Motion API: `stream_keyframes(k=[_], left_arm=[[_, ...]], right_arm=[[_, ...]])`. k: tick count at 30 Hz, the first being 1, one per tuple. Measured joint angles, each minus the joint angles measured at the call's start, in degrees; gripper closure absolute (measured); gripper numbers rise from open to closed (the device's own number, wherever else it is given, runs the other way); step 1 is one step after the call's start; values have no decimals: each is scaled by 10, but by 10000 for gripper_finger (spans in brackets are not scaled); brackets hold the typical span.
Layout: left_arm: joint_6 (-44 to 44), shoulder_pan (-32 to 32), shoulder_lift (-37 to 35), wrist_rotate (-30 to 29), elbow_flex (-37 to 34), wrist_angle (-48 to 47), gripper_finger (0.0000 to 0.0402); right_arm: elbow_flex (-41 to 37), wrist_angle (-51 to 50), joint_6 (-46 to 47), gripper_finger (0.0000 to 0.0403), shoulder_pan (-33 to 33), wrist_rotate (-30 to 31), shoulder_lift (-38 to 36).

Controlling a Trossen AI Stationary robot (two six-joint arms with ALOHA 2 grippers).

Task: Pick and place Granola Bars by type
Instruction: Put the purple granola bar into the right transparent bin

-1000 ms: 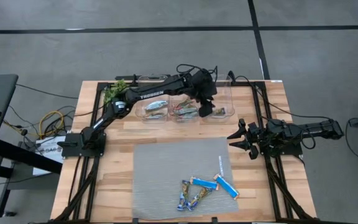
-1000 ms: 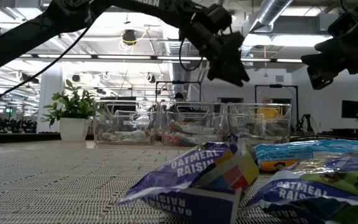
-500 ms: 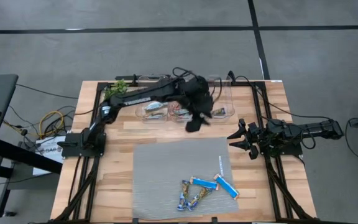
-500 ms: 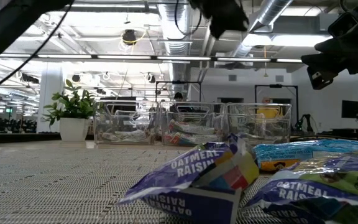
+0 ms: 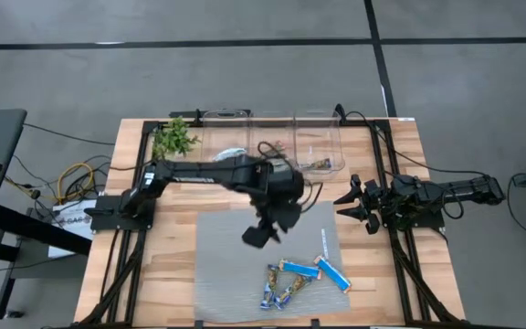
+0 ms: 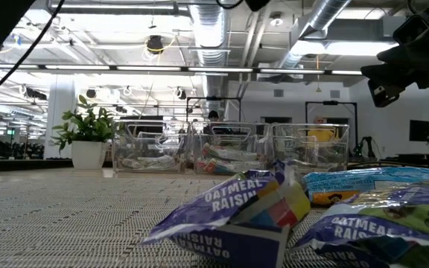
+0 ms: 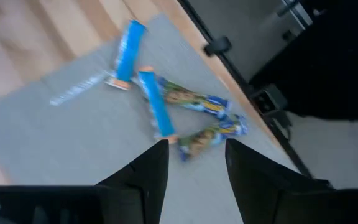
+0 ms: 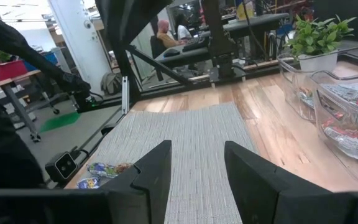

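Observation:
Several granola bars (image 5: 299, 274) lie in a loose pile on the grey mat (image 5: 231, 274), near its right front corner. Two are bright blue (image 7: 154, 109) and others have blue-silver-yellow wrappers (image 7: 211, 132). My left gripper (image 5: 256, 236) hangs open above the mat, left of and beyond the pile, with nothing between its fingers (image 7: 151, 174). My right gripper (image 5: 347, 203) waits open at the table's right side. Three clear bins (image 5: 322, 151) along the far edge hold sorted bars (image 6: 226, 158).
A potted green plant (image 5: 173, 137) stands at the far left, beside the bins. Bare wood (image 5: 167, 265) lies left of the mat. In the low view the pile (image 6: 244, 212) fills the foreground.
My left gripper has swung from above the rightmost bin toward the table's near edge and out over the mat, toward the pile of bars. It has risen out of the low view and turned as it went. The bars on the mat have not moved.

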Motion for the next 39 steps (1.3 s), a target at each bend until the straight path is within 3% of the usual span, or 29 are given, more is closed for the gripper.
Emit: stream_keyframes(k=[10,25,34,39], left_arm=[[-150,-99,0,-33,0,-19,251],[-593,-170,2,-308,-77,-16,251],[-895,-212,2,-322,-179,20,251],[-1048,-228,2,-322,-236,105,251]], right_arm=[[0,0,0,259,0,0,0],[0,0,0,259,0,0,0],[0,0,0,261,0,0,0],[0,0,0,259,0,0,0]])
